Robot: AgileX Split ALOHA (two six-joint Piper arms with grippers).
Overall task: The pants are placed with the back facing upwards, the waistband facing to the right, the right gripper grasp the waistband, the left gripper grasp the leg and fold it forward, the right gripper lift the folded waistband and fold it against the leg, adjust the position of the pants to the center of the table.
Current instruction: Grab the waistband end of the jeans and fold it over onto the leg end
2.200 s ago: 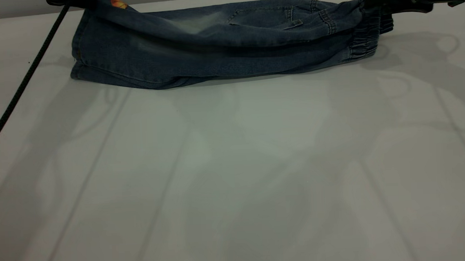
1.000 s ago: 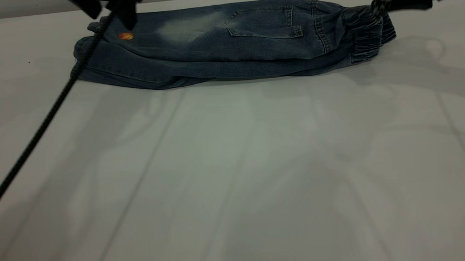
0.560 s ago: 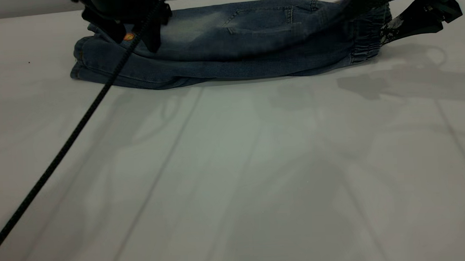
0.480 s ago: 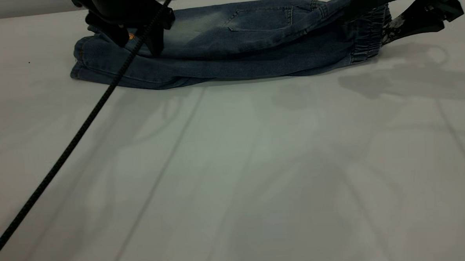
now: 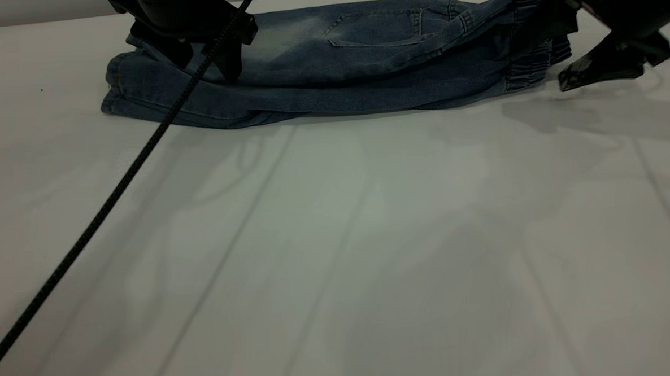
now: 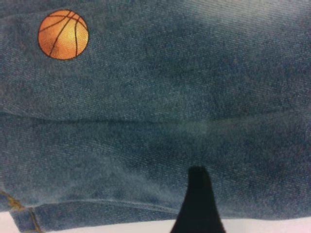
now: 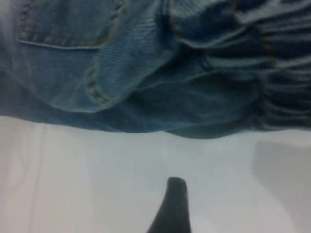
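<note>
1. The pants (image 5: 329, 64) are faded blue denim shorts, folded lengthwise into a long strip at the far side of the table (image 5: 337, 239), with both grippers at its two ends.
2. The left gripper (image 5: 204, 52) stands on the leg (image 5: 155, 88) end of the strip. One dark fingertip (image 6: 198, 194) rests over the denim near the hem. If it grips the cloth or is released, I cannot tell.
3. Just beside this gripper, an orange basketball print (image 6: 63, 34) with black seam lines is on the cloth. No writing can be read.
4. A thin black braided cable (image 5: 114, 186) runs from the left gripper across the table toward the near edge.
5. The right gripper (image 5: 566, 42) is at the opposite end, at the waistband (image 5: 533, 60). Its fingers are spread wide: one is up against the raised upper layer, the other (image 5: 601, 69) is low beside the band, over the bare table.
6. The waistband is thickly puckered. Next to it, a back patch pocket (image 5: 379, 28) with lighter stitching lies on the top layer.
</note>
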